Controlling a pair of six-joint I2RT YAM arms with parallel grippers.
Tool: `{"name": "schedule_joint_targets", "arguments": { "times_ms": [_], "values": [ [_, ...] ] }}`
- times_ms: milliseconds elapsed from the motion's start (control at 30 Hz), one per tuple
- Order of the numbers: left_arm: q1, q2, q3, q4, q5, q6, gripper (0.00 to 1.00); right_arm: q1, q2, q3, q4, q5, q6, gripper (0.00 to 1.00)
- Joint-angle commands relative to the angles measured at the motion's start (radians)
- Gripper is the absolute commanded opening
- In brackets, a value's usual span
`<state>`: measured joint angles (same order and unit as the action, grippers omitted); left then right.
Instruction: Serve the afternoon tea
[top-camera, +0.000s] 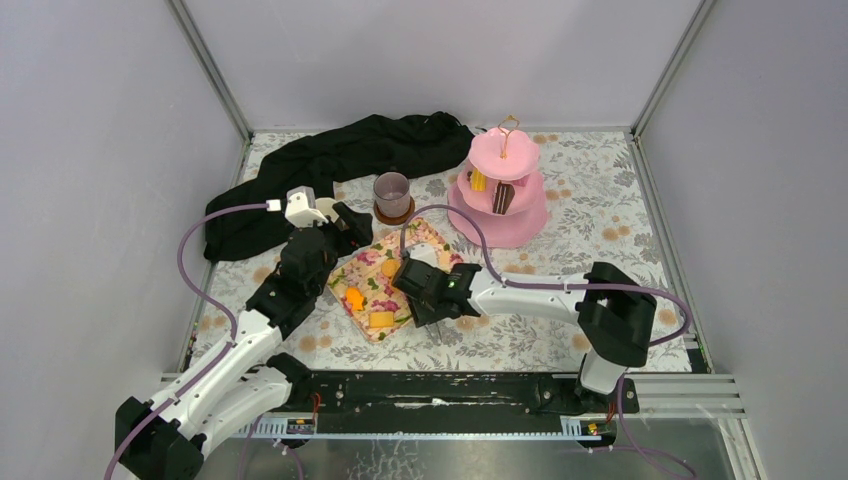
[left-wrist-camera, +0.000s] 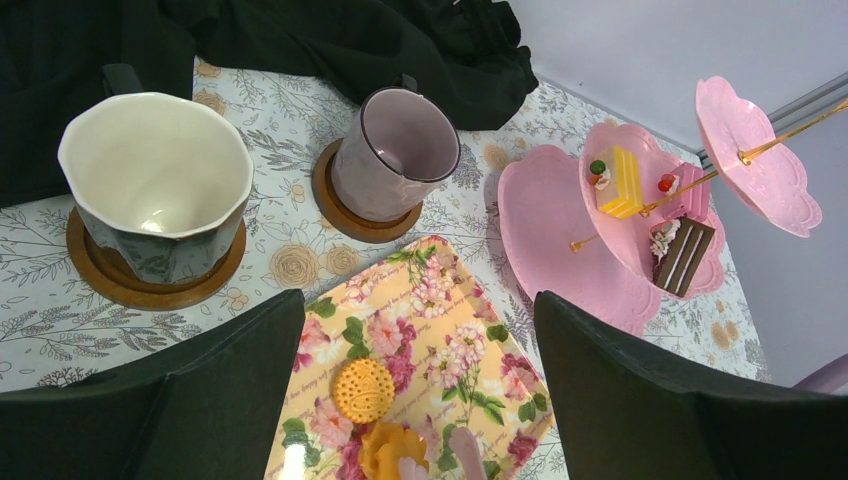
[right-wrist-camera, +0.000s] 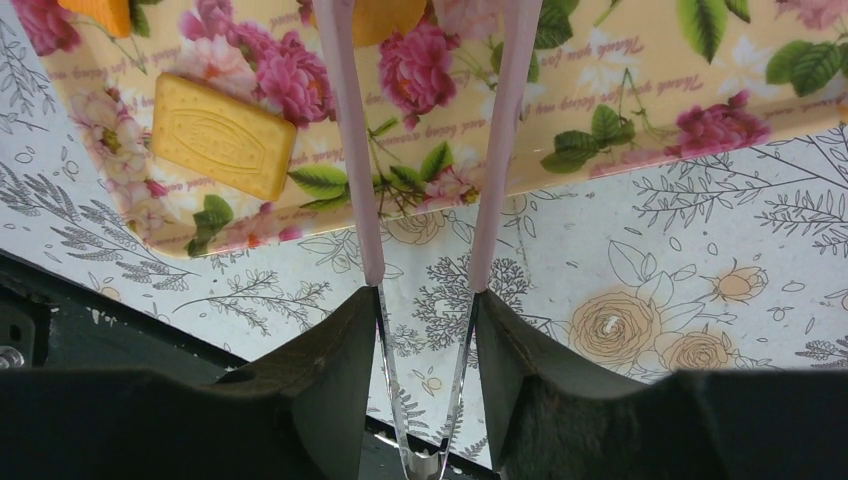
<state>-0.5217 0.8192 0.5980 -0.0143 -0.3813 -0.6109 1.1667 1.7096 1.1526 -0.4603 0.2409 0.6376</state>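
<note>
Top external view: the desk (top-camera: 600, 215), covered in a grey flower-print cloth, carries a crumpled black cloth (top-camera: 330, 160) beyond the left gripper (left-wrist-camera: 418, 300). A pink three-tier cake stand (top-camera: 520, 232) stands ahead and to the right of both grippers. A peach floral rectangular tray (top-camera: 365, 275) lies between them, directly under the left gripper, whose fingers stand spread wide and hold nothing.

Ahead and to its left, a cream-lined dark mug (left-wrist-camera: 155, 185) sits on a round wooden coaster (left-wrist-camera: 100, 275). A mauve-grey mug (left-wrist-camera: 395, 150) sits straight ahead on another.

The right gripper (right-wrist-camera: 427, 300) pinches pink-tipped metal tongs (right-wrist-camera: 345, 150) near their hinge. The tong arms reach forward over the tray's near edge.

On the stand's middle tier are a yellow cake slice (left-wrist-camera: 622, 180), a pink cake (left-wrist-camera: 688, 192) and a brown layered slice (left-wrist-camera: 683, 252). On the tray, a round orange biscuit (left-wrist-camera: 363, 388) lies below the left gripper, and a yellow rectangular biscuit (right-wrist-camera: 222, 135) lies just left of the tongs.
</note>
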Motion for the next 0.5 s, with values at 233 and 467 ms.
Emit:
{"name": "schedule_joint_targets", "arguments": {
  "times_ms": [233,467],
  "values": [
    [0.007,0.003,0.0,0.05,-0.009,0.011,0.92,0.039,0.002,0.067,0.037,0.004,0.008,0.47],
    [0.007,0.002,0.0,0.05,-0.008,0.011,0.92,0.045,0.037,0.091,0.017,0.009,-0.001,0.47]
  ]
}}
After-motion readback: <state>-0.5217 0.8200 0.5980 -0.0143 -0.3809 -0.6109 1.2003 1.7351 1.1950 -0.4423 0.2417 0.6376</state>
